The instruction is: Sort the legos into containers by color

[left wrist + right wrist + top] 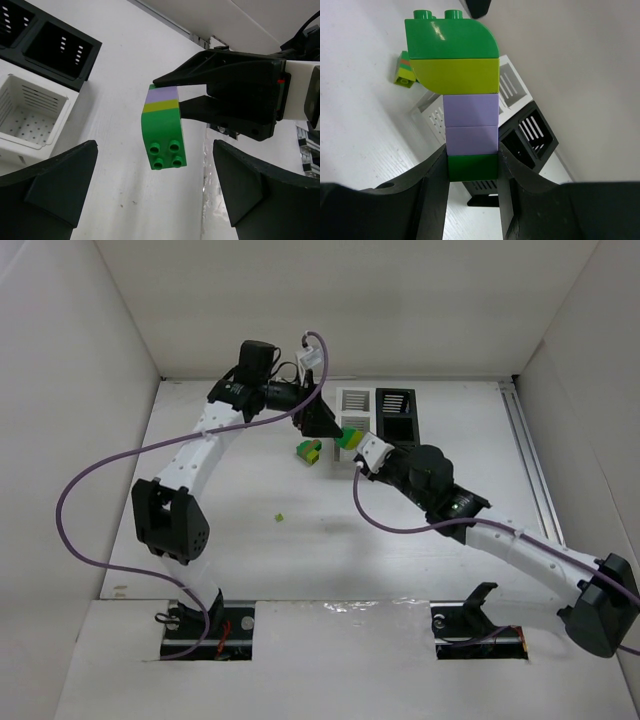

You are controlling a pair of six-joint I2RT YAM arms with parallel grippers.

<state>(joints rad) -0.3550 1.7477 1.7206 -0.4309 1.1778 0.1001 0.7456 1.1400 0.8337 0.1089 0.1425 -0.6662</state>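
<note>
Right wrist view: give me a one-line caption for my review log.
Right gripper shut on the green end brick of a five-brick lego stack, white and black bins behind it.

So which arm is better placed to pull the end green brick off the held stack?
Left. The left gripper is open, facing the stack's free green end; the right gripper is shut on its other end.
</note>
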